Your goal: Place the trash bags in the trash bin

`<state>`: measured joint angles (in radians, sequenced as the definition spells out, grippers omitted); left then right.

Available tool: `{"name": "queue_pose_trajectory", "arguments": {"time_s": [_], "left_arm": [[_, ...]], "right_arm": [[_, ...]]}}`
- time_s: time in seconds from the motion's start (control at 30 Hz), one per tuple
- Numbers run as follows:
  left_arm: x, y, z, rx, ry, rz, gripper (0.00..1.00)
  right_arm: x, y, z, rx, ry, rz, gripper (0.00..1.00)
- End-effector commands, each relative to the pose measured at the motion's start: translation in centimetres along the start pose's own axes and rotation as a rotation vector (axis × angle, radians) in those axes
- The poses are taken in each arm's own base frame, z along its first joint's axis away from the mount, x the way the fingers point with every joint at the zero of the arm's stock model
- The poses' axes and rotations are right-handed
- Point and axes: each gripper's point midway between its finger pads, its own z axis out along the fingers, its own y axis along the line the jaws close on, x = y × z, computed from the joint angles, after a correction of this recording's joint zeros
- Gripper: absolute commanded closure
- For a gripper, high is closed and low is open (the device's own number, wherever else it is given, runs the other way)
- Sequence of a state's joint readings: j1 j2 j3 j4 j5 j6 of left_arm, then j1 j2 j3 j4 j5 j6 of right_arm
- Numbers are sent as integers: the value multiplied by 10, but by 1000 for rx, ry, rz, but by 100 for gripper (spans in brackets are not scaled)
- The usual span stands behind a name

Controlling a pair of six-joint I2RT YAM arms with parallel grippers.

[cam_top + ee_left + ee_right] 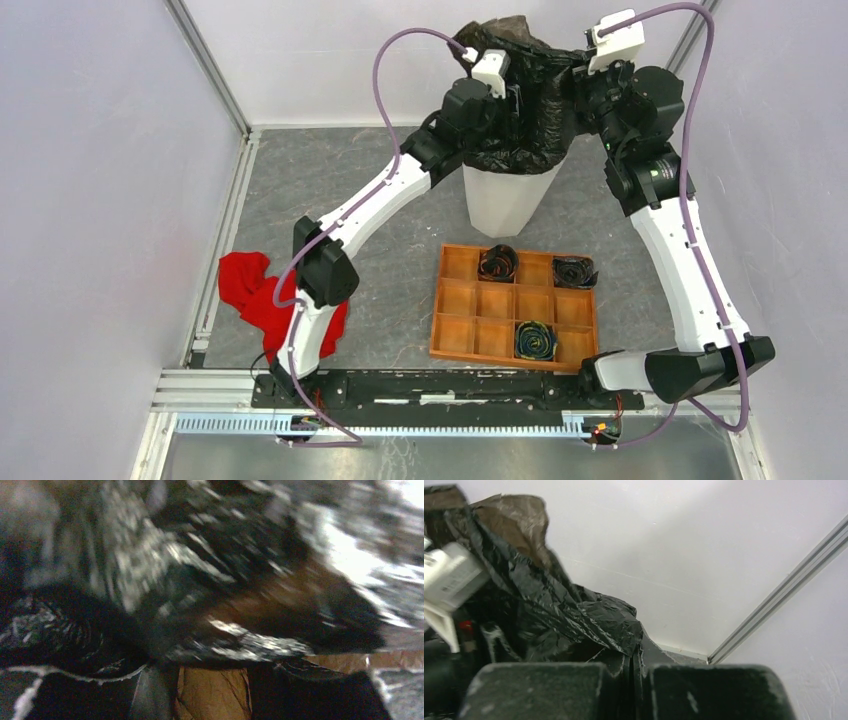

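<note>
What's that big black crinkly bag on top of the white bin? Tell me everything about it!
The trash bag is thin, shiny black plastic, crinkled and floppy. It hangs over the mouth of the white trash bin, covering its upper part. One bit sticks up in a peak that looks see-through brown. The right pincer is shut on a fold of it. The left wrist view is too blurred to show a grip.

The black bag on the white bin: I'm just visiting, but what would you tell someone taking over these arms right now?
The left gripper is buried in the trash bag; it is half open. The right gripper looks shut on the bag's edge. The bag is draped over the trash bin mouth and bunched above it. Three rolled bags sit in the tray. Still to do: seat this bag, then the rolled ones.
</note>
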<state>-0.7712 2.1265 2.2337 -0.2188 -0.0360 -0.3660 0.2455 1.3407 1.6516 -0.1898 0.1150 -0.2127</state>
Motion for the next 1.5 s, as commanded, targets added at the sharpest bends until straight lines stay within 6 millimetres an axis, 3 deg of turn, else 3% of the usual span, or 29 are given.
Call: {"name": "queue_pose_trajectory", "arguments": {"time_s": [0.0,0.13,0.3,0.4,0.6,0.77,0.93,1.1,1.27,1.37,1.47], "left_arm": [[-22,4,4,-11,-62,47,44],[-35,-3,-11,7,-48,70,34],[-73,-11,-53,-9,-78,92,11],[-87,-18,-80,5,-71,120,1],[-82,10,-130,-136,-15,179,0],[-53,36,-155,-242,53,169,0],[-17,29,-146,-166,141,108,5],[-13,11,-123,-81,160,48,28],[-11,-10,-91,15,169,-7,61],[-9,-19,-71,59,164,-32,67],[-1,-16,-52,51,167,-43,70]], "right_arm": [[-2,-1,-1,0,-26,7,100],[9,3,0,-9,-2,10,100],[18,7,1,-20,13,18,100],[24,9,1,-24,22,17,100],[31,8,-1,-17,36,2,100],[30,8,-3,-20,30,1,100],[28,7,-5,-16,22,2,100],[25,8,-6,-22,15,6,100],[22,10,-8,-35,3,17,100],[23,13,-7,-47,1,26,100],[29,21,-4,-77,6,41,100]]}}
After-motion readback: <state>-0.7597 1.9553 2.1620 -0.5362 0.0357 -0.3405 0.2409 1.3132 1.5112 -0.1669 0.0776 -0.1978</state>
